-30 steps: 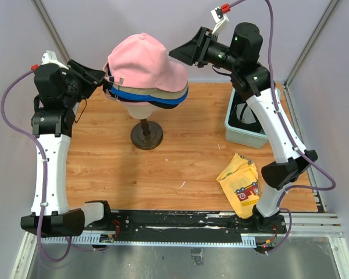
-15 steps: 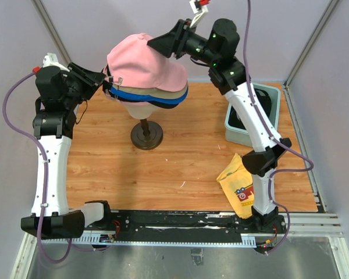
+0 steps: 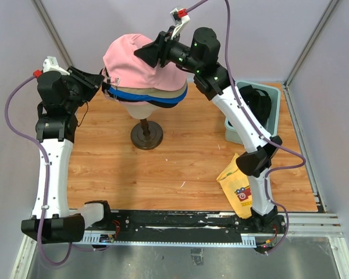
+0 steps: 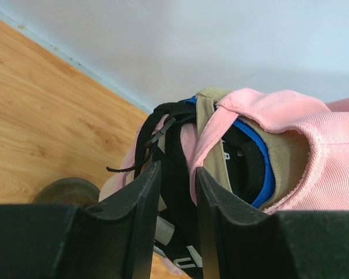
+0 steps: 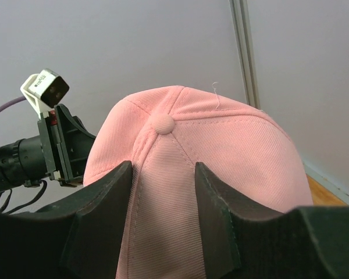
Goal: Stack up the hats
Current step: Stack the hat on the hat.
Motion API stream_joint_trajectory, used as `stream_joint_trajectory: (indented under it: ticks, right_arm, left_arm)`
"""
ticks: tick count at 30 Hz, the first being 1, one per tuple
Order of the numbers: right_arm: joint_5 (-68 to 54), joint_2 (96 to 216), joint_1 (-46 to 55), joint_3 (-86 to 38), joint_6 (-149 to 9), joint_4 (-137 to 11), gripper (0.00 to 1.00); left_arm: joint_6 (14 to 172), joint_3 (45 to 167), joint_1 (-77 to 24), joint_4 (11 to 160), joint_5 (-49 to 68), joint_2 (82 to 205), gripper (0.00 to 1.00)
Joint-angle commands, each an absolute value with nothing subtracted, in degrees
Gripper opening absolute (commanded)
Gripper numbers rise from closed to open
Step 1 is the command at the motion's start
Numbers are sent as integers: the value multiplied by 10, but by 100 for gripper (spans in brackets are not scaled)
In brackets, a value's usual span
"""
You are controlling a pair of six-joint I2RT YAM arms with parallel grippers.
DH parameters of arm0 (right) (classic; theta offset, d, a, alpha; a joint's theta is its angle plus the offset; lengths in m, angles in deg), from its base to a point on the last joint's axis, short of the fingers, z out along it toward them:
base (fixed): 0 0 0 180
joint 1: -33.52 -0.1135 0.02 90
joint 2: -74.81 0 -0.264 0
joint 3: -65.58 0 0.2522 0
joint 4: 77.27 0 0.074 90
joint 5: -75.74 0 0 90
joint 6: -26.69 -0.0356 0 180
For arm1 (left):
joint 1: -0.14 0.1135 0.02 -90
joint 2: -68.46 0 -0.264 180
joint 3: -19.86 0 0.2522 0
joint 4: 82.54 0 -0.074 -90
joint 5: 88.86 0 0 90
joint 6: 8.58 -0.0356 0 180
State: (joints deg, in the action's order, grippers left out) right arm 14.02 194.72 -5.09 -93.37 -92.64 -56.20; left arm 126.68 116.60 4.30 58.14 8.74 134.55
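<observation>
Pink cap (image 3: 134, 61) tops the stack (image 3: 157, 96), right end effector (image 5: 163, 168) wide over its crown, left end effector (image 4: 177, 171) narrow round the back straps (image 4: 163, 125); I'd say next is seating it gently.

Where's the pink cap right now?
Top view, back centre-left: the pink cap tops the other caps on the mannequin head, right gripper at its crown.

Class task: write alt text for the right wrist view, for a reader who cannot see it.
The crown of a pink cap, button on top, fills the view, seen between the two dark, parted fingers of the right pincer. At the left, the left arm reaches toward the cap's edge, against a plain grey wall.
</observation>
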Motion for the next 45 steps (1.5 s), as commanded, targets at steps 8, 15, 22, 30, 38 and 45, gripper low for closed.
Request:
stream_joint_trajectory:
  ticks: [8, 15, 22, 30, 38, 45]
  right_arm:
    - [83, 1892, -106, -766, -812, -434, 47]
    - [57, 1889, -106, -767, -795, -398, 49]
    - [46, 1890, -102, -812, -789, -371, 52]
    - [73, 1845, -76, -801, -845, -450, 56]
    - [76, 1823, -70, -797, -851, -479, 57]
    - [71, 1794, -63, -767, -860, -512, 59]
  left_arm:
    - [1245, 1078, 49, 551, 54, 1322, 29]
    - [1246, 1062, 58, 553, 41, 1320, 28]
    - [1250, 1092, 67, 551, 44, 1337, 30]
    - [1268, 1168, 68, 554, 40, 1350, 38]
    - [1283, 1191, 68, 561, 48, 1359, 40]
    - [1288, 1211, 68, 564, 52, 1356, 42]
